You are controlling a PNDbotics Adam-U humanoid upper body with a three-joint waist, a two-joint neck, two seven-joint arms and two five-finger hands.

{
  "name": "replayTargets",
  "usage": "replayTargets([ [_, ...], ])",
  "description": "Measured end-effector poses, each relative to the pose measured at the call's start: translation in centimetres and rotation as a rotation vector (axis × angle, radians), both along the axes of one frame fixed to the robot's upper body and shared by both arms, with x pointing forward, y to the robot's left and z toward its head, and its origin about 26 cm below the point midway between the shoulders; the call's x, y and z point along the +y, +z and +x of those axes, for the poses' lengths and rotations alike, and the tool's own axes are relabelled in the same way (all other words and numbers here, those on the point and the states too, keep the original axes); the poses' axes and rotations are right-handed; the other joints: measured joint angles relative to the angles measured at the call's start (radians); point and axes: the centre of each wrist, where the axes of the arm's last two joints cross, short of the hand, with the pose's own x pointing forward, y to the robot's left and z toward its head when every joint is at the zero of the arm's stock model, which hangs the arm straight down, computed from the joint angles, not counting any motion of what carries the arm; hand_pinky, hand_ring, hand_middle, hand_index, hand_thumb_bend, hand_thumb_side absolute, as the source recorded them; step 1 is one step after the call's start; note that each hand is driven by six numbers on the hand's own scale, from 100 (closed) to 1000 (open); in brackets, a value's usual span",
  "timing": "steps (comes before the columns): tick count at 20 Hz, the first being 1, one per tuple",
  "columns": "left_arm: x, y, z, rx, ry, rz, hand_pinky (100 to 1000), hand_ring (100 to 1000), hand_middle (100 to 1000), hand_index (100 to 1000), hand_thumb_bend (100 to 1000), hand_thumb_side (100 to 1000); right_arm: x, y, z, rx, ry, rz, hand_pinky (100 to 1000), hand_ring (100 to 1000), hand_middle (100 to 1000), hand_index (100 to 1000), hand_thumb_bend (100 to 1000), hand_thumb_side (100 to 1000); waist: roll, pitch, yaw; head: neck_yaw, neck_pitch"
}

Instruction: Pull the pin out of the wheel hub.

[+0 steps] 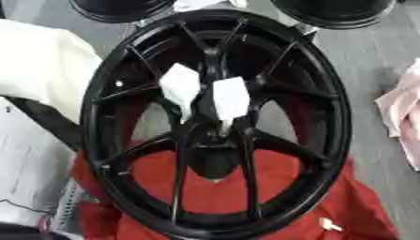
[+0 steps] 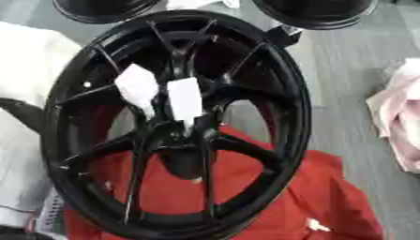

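Black and glossy, the multi-spoke alloy wheel hub (image 1: 215, 124) fills most of what we see, lying flat or nearly so with its face turned up toward us. At its centre, where the spokes meet, two white paper-like tags (image 1: 205, 93) stand up side by side. Just below the right-hand tag a small pale stub (image 1: 226, 127) shows in the hub's middle; we take this for the pin, though we cannot make out its shape. If so, its long axis appears to run roughly up out of the hub toward our head.

Neither of our hands shows in either view, so we cannot say whether they are open or closed, nor which arm is nearer. The pin sits close to the middle of the view, so either side might reach it.

Under the wheel lies a crumpled red cloth (image 1: 279, 187), on a grey surface (image 1: 361, 61). White fabric (image 1: 41, 61) is at our left, pink cloth (image 1: 402, 112) at our right, and two more black round rims (image 1: 341, 11) lie beyond the wheel. The spokes crowd the centre closely.
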Motion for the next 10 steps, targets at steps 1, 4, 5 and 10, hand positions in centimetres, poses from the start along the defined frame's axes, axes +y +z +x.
replayTargets([
  [1,0.0,0.0,0.0,0.000,0.000,0.000,782,696,692,860,141,872,0.0,0.0,0.0,-0.001,0.000,-0.001,775,663,583,648,100,595,0.000,0.000,0.000,0.000,0.000],
  [4,0.0,0.0,0.0,0.001,0.000,0.001,782,696,692,860,140,871,0.0,0.6,-0.1,-0.013,-0.003,-0.029,778,667,585,651,100,556,-0.003,0.000,0.000,0.000,0.001],
  [5,0.0,0.0,0.0,0.001,0.000,0.001,782,696,692,860,139,870,-0.1,1.0,-0.2,-0.019,-0.004,-0.048,780,669,587,653,100,539,-0.005,0.000,0.000,0.000,0.001],
  [10,0.0,-0.1,0.0,0.004,0.002,0.004,783,696,693,860,139,871,-0.3,3.1,-0.5,-0.035,-0.002,-0.233,790,683,594,666,100,455,-0.010,0.000,0.000,-0.003,0.001],
])
